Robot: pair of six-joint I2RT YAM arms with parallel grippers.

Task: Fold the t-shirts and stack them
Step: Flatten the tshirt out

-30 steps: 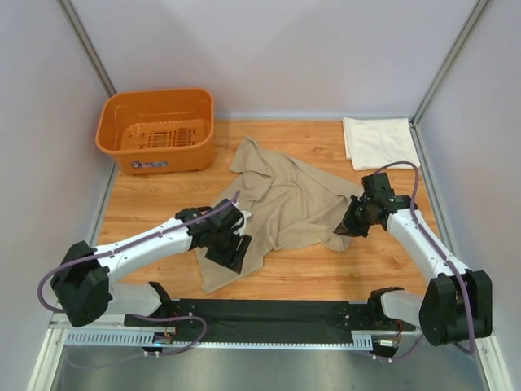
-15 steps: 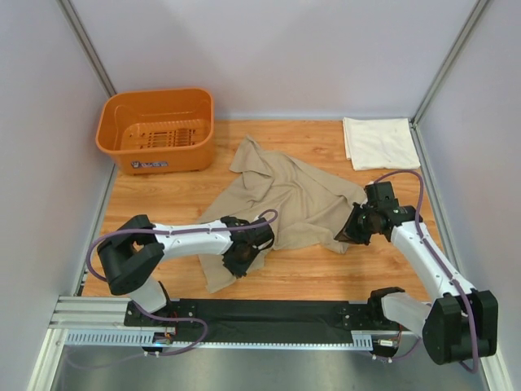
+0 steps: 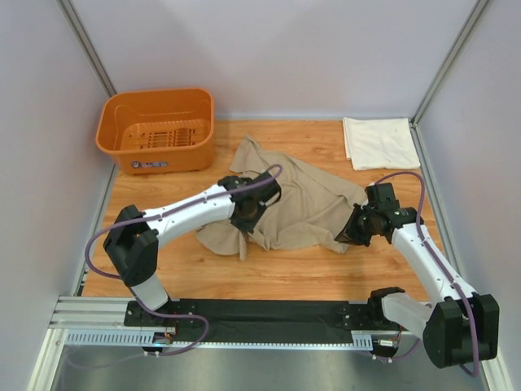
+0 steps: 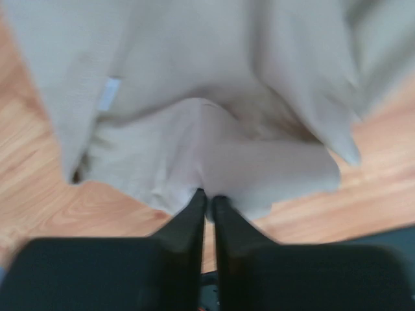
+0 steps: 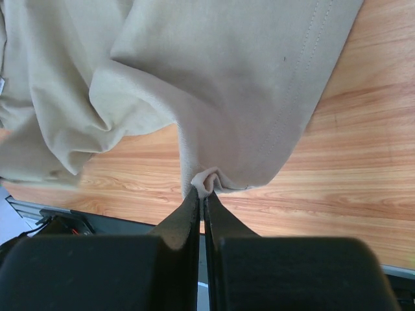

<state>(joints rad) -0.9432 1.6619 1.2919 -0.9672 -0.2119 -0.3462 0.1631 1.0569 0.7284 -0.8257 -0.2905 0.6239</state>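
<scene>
One tan t-shirt (image 4: pixel 214 129), blurry at left gripper (image 4: pixel 207 194)

Overhead view was bright and even; I noted only soft, short shadows on the desk (image 3: pixel 309 273). Left wrist view was blurred throughout: tan t-shirt (image 4: pixel 214 129) smeared, left hand (image 4: pixel 207 195) soft-edged. Right wrist view was sharp, stitching legible, only the bottom of the frame out of focus.
</scene>
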